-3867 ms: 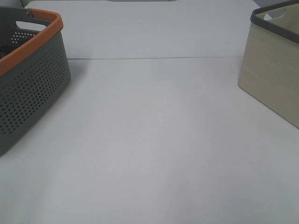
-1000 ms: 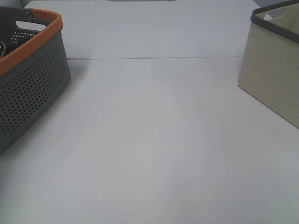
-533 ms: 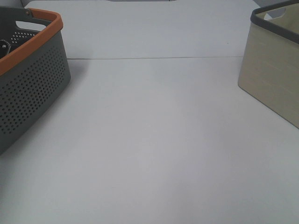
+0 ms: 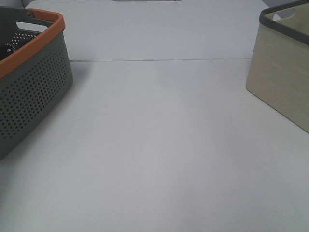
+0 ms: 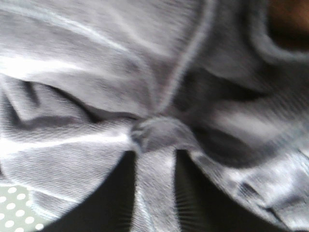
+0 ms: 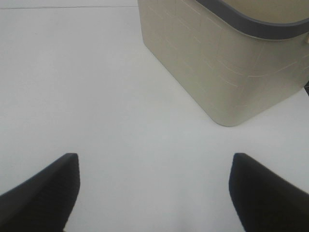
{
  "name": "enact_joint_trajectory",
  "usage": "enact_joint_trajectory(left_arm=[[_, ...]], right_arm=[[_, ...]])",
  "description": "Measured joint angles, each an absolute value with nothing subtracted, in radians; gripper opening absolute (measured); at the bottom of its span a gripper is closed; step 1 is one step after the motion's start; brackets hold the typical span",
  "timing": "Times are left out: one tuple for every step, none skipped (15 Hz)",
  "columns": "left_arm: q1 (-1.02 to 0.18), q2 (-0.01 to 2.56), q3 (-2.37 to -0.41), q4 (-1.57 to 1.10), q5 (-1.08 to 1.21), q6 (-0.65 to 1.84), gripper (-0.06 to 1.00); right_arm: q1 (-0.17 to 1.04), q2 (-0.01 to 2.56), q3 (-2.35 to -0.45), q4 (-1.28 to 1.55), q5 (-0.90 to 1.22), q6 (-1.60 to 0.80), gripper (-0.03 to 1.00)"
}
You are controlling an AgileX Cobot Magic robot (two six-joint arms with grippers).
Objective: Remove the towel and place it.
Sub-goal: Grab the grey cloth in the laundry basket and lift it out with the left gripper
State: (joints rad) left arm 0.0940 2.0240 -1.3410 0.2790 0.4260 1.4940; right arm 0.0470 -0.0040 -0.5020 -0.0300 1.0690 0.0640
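Observation:
The towel (image 5: 87, 72), a crumpled grey-purple terry cloth with a stitched hem, fills the left wrist view. It lies inside the grey basket and cannot be seen in the exterior high view. My left gripper (image 5: 153, 157) is down in the basket, its dark fingers (image 5: 108, 203) closed on a raised fold of the towel. Only a dark bit of the left arm (image 4: 6, 49) shows above the basket rim. My right gripper (image 6: 154, 193) hangs open over the bare white table, nothing between its fingers (image 6: 43, 193).
The grey perforated basket (image 4: 34, 92) with an orange rim stands at the left edge of the white table (image 4: 159, 145). A beige bin (image 4: 285, 77) with a dark rim stands at the right, close ahead of the right gripper (image 6: 227, 72). The basket's perforated wall (image 5: 12, 212) shows beside the towel.
The left gripper has closed from wide open onto a fold of the towel. The bit of left arm inside the basket shifted slightly. The right arm has not moved.

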Motion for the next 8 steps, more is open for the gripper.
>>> enact_joint_trajectory(left_arm=[[0.090,2.025,-1.341,0.279,0.416,1.454,0.11],[0.086,2.025,-1.341,0.279,0.413,1.412,0.04],[0.085,2.025,-1.341,0.279,0.413,1.373,0.00],[0.083,2.025,-1.341,0.279,0.420,1.346,0.00],[0.083,2.025,-1.341,0.279,0.424,1.332,0.00],[0.083,2.023,-1.341,0.279,0.425,1.318,0.00],[0.083,2.021,-1.341,0.279,0.426,1.315,0.00],[0.083,2.004,-1.342,0.279,0.426,1.299,0.00]], right_arm=[[0.047,-0.004,-0.502,-0.030,1.069,0.064,0.75],[0.047,-0.004,-0.502,-0.030,1.069,0.064,0.75],[0.047,-0.004,-0.502,-0.030,1.069,0.064,0.75],[0.047,-0.004,-0.502,-0.030,1.069,0.064,0.75],[0.047,-0.004,-0.502,-0.030,1.069,0.064,0.75],[0.047,-0.004,-0.502,-0.030,1.069,0.064,0.75],[0.047,-0.004,-0.502,-0.030,1.069,0.064,0.75],[0.047,-0.004,-0.502,-0.030,1.069,0.064,0.75]])
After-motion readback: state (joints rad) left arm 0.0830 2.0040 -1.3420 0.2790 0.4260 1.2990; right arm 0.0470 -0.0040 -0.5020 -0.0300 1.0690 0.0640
